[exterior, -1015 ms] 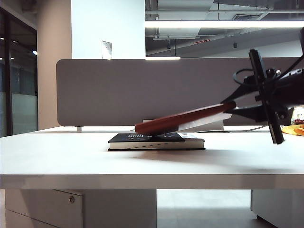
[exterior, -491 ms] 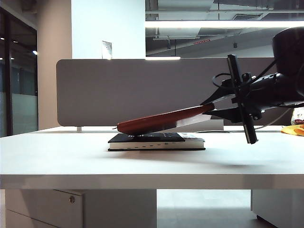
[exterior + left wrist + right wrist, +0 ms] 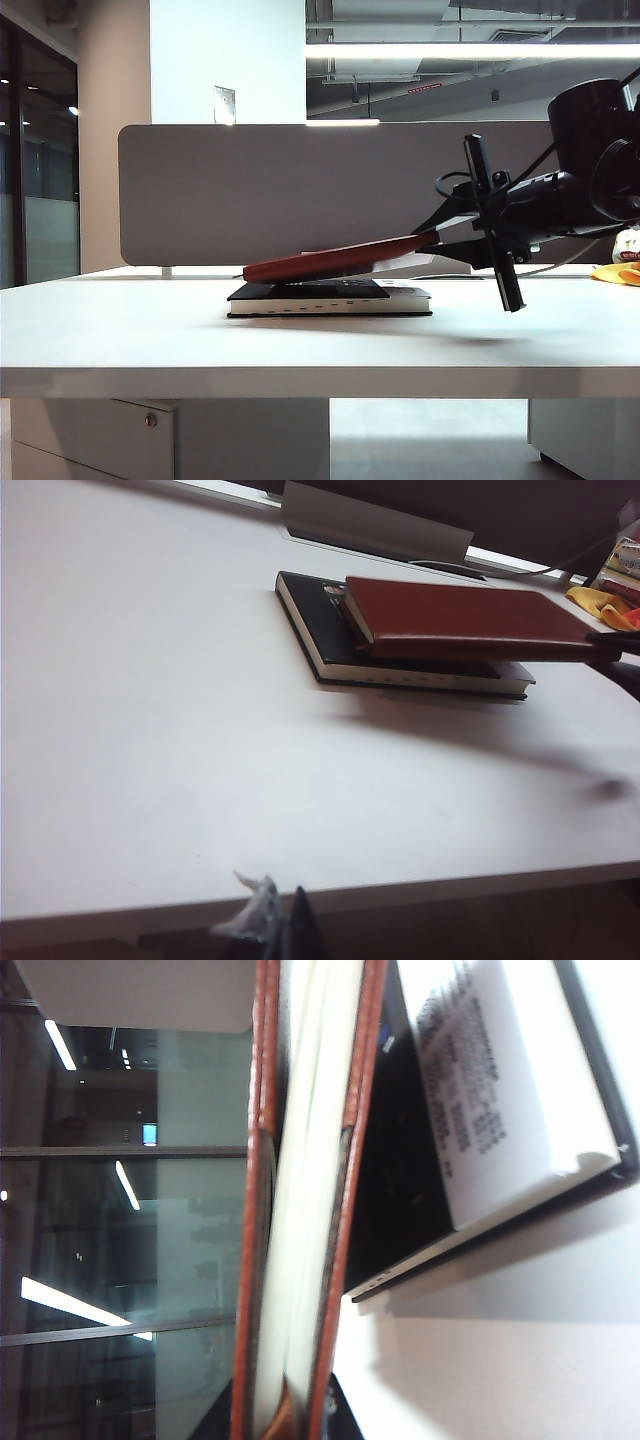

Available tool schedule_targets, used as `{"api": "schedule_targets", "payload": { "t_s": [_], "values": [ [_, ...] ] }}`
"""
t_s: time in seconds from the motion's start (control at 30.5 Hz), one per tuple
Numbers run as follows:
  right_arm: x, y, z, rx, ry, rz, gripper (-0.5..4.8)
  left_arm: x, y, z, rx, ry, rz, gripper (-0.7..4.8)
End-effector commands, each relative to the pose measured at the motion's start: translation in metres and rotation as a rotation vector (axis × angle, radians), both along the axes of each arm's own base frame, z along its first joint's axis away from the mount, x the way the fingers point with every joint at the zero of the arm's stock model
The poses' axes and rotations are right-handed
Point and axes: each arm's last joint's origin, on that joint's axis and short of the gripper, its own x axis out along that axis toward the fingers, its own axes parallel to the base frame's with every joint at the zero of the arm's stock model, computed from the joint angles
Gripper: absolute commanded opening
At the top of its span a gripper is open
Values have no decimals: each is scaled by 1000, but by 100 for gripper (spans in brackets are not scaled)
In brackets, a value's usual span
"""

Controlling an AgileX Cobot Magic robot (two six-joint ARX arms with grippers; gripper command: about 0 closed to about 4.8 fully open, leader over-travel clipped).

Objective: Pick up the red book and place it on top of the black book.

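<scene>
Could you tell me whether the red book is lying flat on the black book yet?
Not yet: the red book is tilted, one end low over the black book, the other raised in the right gripper.

Location type: open-plan office. The white surface (image 3: 120, 330) is a desk with a grey partition screen (image 3: 290, 190) along its rear edge, centre frame. A lockable drawer pedestal (image 3: 150, 430) stands beneath it at lower left. Exposed ceiling ducting and a linear light fixture (image 3: 470, 50) occupy the upper right. Glazed partition walls (image 3: 40, 170) line the left edge.
</scene>
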Motion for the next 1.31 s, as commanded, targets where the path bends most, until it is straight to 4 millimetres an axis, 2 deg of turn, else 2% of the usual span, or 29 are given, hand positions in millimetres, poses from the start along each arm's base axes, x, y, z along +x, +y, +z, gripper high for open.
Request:
{"api": "schedule_targets", "payload": {
  "t_s": [0.03,0.69,1.02,1.31],
  "values": [
    [6,2,6,13,-35,17,-2,0,0,-2,3,17,-7,18],
    [34,10,5,9,62,68,-2,0,0,-2,3,17,-7,18],
    [40,7,3,-2,98,27,-2,0,0,-2,4,16,-8,18],
    [56,10,-1,14,135,29,-2,0,0,-1,3,17,-11,17]
  ]
}}
